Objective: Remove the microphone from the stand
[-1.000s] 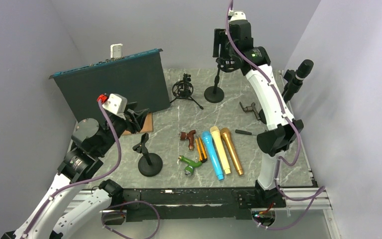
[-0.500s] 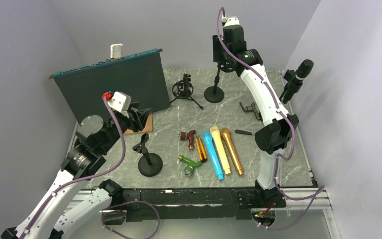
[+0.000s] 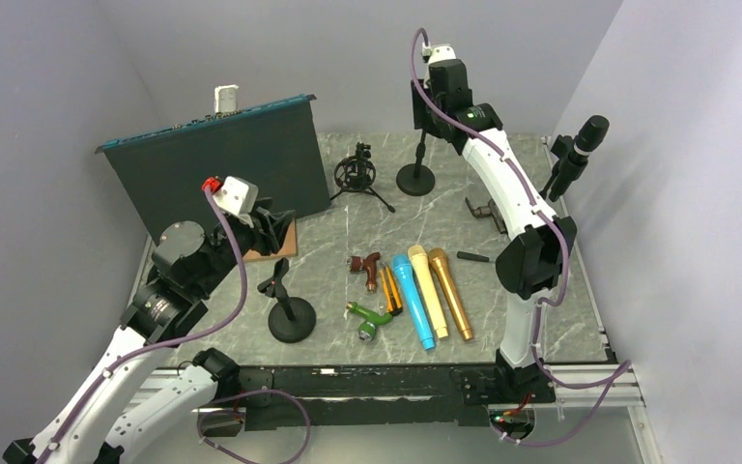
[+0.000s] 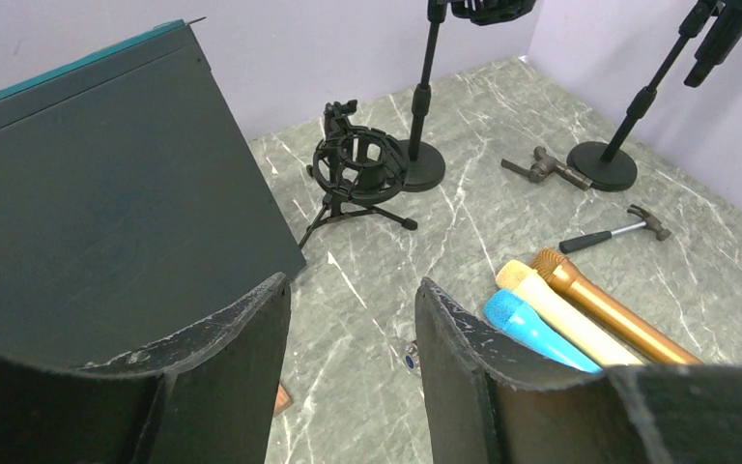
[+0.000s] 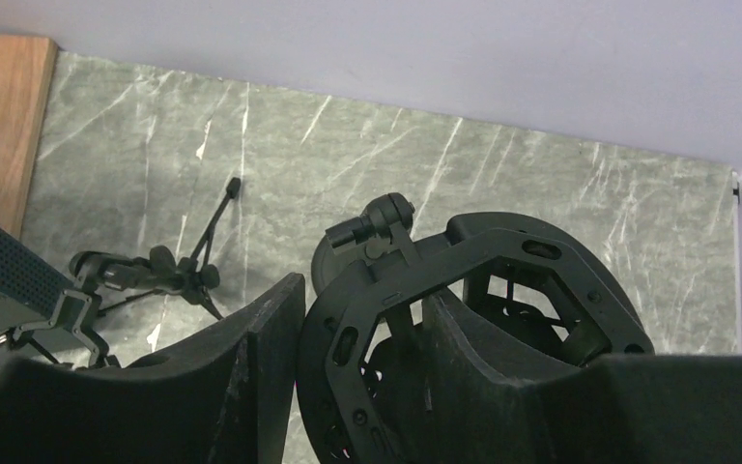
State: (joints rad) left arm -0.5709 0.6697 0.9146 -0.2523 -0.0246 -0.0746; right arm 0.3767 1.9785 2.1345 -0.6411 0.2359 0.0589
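A black microphone sits tilted in the clip of a stand at the far right edge; the left wrist view shows it above that stand's round base. My right gripper is away from it, at the back stand. There its jaws pinch the rim of a black ring-shaped shock mount, one finger outside and one inside the ring. No microphone shows inside that mount. My left gripper hangs open over the marble near the dark panel, holding nothing.
A dark upright panel stands at the back left, a tripod shock mount beside it. A short clip stand is near the front. Blue, cream and gold microphones lie together, with small tools and a hammer around them.
The right arm has moved down and its jaws have narrowed onto the shock mount's rim. The left arm has stayed about where it was, still open.
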